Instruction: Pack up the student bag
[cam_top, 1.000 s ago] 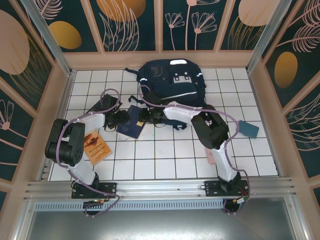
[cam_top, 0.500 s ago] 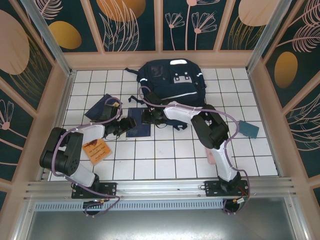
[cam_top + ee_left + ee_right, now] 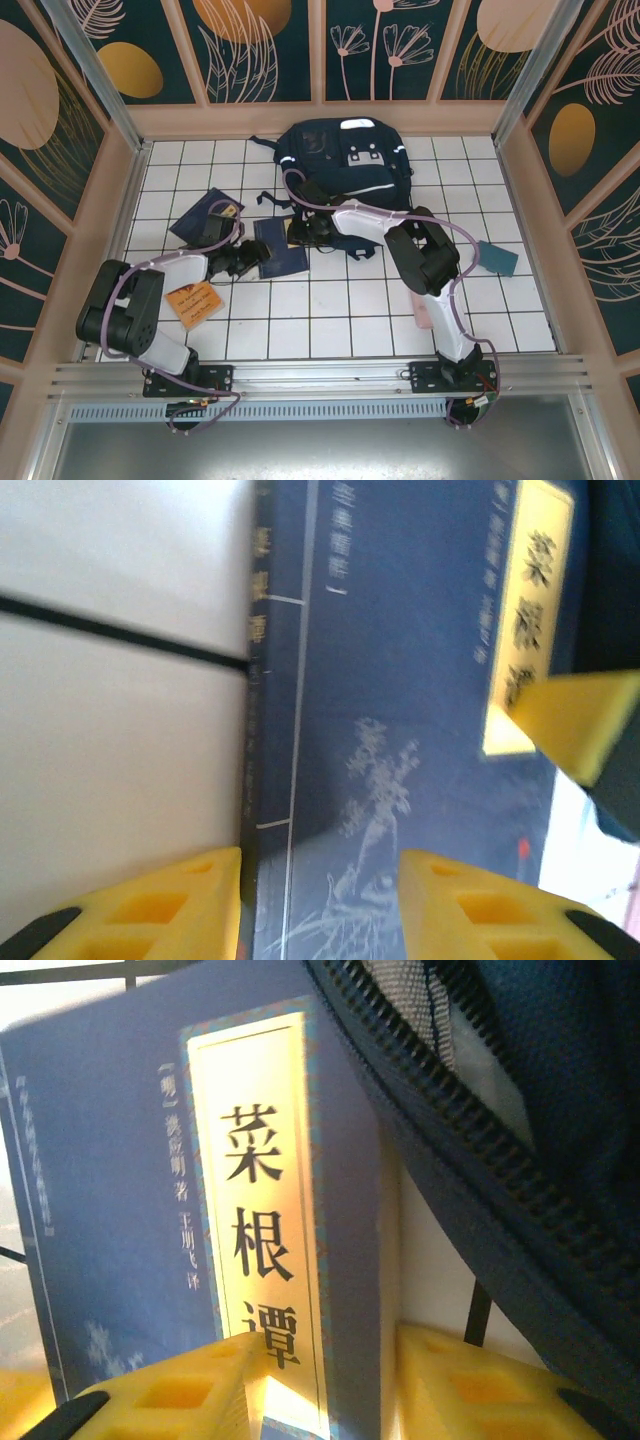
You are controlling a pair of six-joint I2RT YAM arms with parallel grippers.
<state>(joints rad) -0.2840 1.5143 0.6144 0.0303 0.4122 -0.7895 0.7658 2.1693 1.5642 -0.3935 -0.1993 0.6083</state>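
Note:
The student bag (image 3: 340, 165), navy with white stripes and grey patches, lies at the back centre; its open zipper edge (image 3: 480, 1160) shows in the right wrist view. A small navy book (image 3: 281, 247) with a cream title label lies just in front of it. My right gripper (image 3: 303, 232) (image 3: 320, 1390) is shut on the book's (image 3: 100, 1160) bag-side edge, one pad on the label, the other at the page side. My left gripper (image 3: 252, 258) (image 3: 320, 900) is open astride the spine of the book (image 3: 400, 680), one finger over the tile, the other over the cover.
A second navy book (image 3: 205, 215) lies left of the grippers and an orange booklet (image 3: 192, 300) sits near the left arm. A teal pouch (image 3: 497, 257) is at the right. A pink case (image 3: 422, 315) peeks from under the right arm. Wooden walls ring the tiled floor.
The navy book has slid right and turned straighter. Both grippers have narrowed. The left arm's elbow has swung left and lower.

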